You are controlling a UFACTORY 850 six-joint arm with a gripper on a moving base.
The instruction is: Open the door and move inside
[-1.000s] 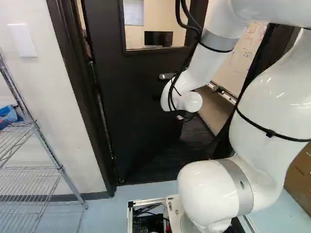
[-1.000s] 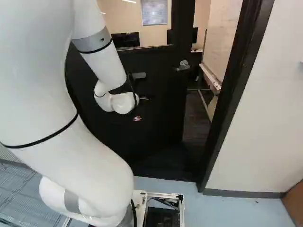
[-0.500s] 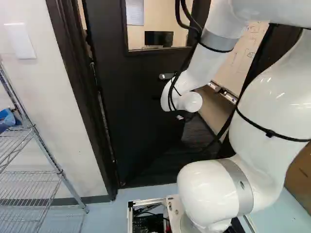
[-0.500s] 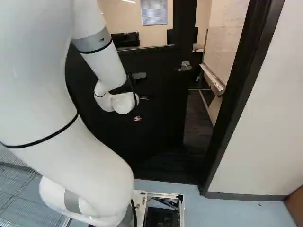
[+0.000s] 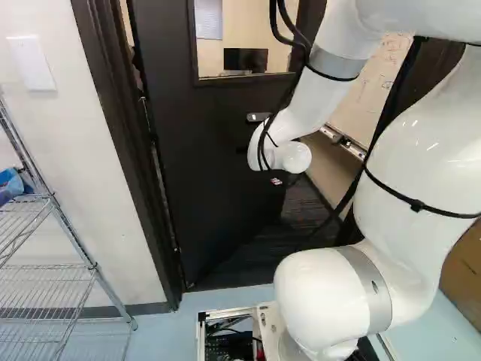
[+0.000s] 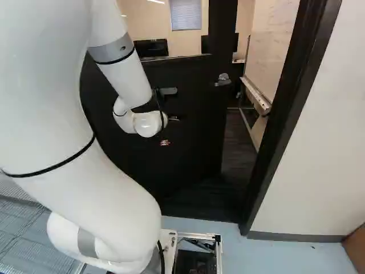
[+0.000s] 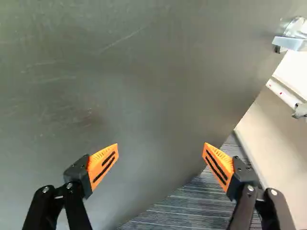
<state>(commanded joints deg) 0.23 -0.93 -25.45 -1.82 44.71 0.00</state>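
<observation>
Faintly, writing [image 5: 392, 59] shows beyond door [image 5: 203, 158].

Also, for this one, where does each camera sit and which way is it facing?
Left base view: on the base, behind the arm and to its left, looking ahead and slightly down at the door and wire shelf; the arm stands right of the middle.
Right base view: behind the arm, to its right, facing the same way, with the arm filling the left side.
Wrist view: on the wrist, looking along the open gripper at the door's surface; both fingers show.
All three share the door; both base views share the whiteboard.
</observation>
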